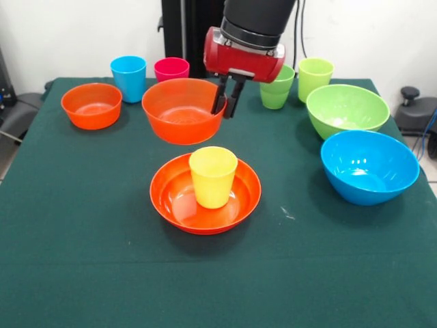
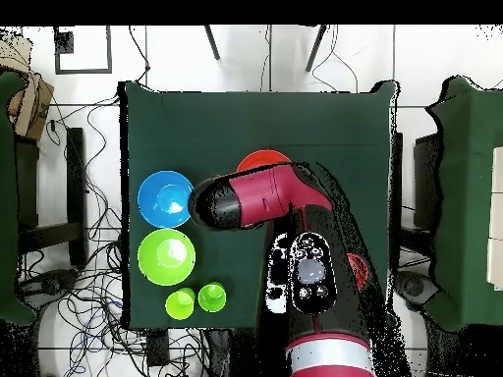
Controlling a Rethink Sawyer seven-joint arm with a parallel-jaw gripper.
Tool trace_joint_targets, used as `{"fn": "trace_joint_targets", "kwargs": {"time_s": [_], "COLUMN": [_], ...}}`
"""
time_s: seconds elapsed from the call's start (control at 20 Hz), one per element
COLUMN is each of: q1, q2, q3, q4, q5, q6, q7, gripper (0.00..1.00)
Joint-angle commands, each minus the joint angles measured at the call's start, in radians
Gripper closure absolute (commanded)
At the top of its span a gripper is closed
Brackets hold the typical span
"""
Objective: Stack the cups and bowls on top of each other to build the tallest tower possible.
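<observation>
I have the gripper [image 1: 227, 109] clenched on the rim of a small orange bowl [image 1: 183, 109], lifted off the table at centre frame. Just below sits the yellow cup [image 1: 212, 176] in the wide orange bowl [image 1: 205, 195] — next I'd centre over the cup and lower level.

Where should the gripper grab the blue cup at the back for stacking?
Grip the blue cup by its rim, one finger inside and one outside, coming straight down. It stands upright, mouth up, with the pink cup and the small orange bowl close beside it, so a side approach looks cramped.
</observation>
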Motion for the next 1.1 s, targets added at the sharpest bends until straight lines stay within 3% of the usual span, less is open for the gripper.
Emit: {"fn": "trace_joint_targets", "kwargs": {"time_s": [0.05,1.1], "q1": [0.031,0.096], "q2": [0.065,0.130], "q3": [0.005,-0.059], "q4": [-0.071,-0.096], "q5": [0.028,0.087], "q6": [0.020,-0.043], "q7": [0.122,0.153], "gripper": [1.00,1.00]}}
